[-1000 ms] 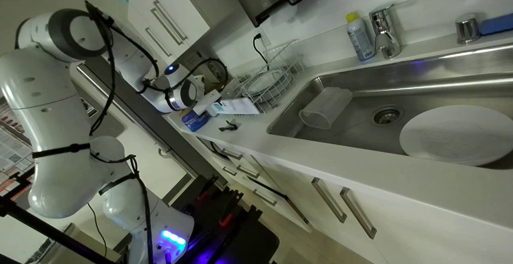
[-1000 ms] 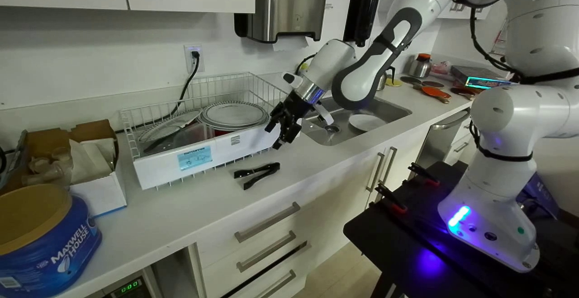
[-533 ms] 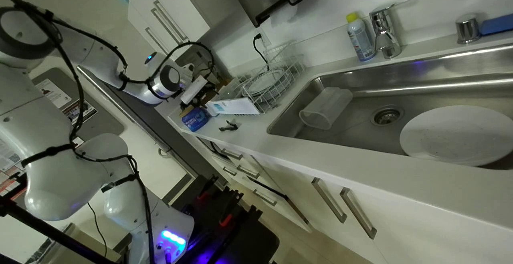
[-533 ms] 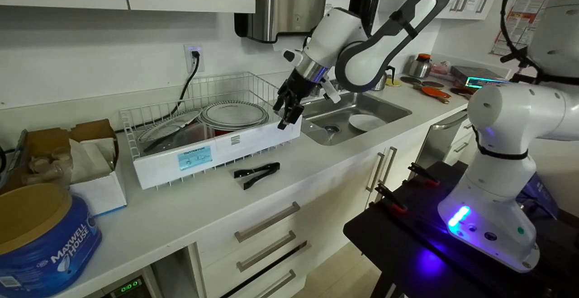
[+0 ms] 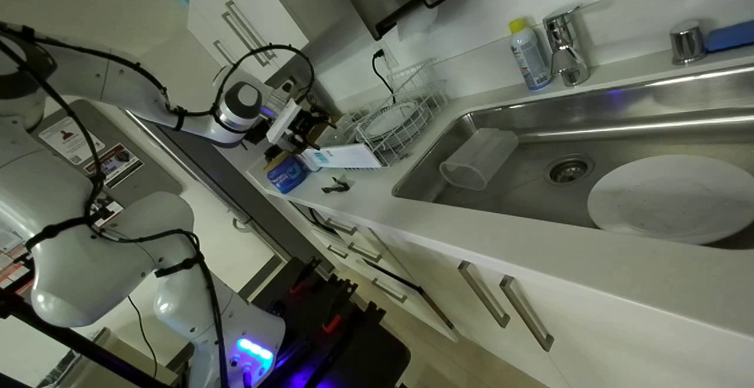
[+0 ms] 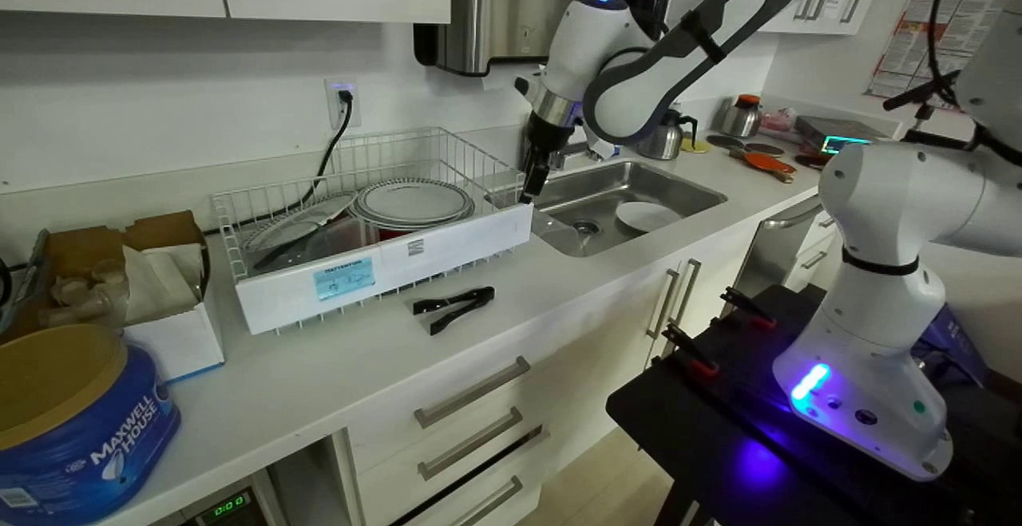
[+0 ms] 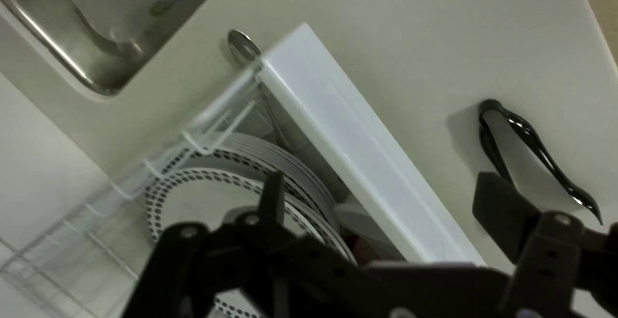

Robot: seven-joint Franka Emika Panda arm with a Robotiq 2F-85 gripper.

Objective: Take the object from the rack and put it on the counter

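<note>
The rack is white wire with a white front panel (image 6: 415, 247); it also shows in an exterior view (image 5: 347, 157) and in the wrist view (image 7: 372, 149). It holds a stack of dotted-rim plates (image 6: 413, 200), also in the wrist view (image 7: 207, 197). A dark-handled utensil (image 6: 297, 243) and clear plastic pieces lie at its left. A metal spoon (image 7: 244, 46) pokes out at the rack's corner. My gripper (image 7: 379, 202) is open and empty, above the rack's front panel. In an exterior view the gripper (image 6: 533, 183) points down at the rack's right end. The white counter (image 6: 359, 370) lies in front.
Black tongs (image 6: 453, 308) lie on the counter before the rack. A steel sink (image 5: 530, 129) with a clear container (image 5: 480, 158) and white plate (image 5: 671, 199) lies beside it. A cardboard box (image 6: 172, 302) and blue coffee tub (image 6: 88, 430) stand at the other end.
The gripper has swung from a slanted pose near the rack's front corner to pointing down at its right end. The arm's elbow has pulled back. Rack contents have not visibly moved.
</note>
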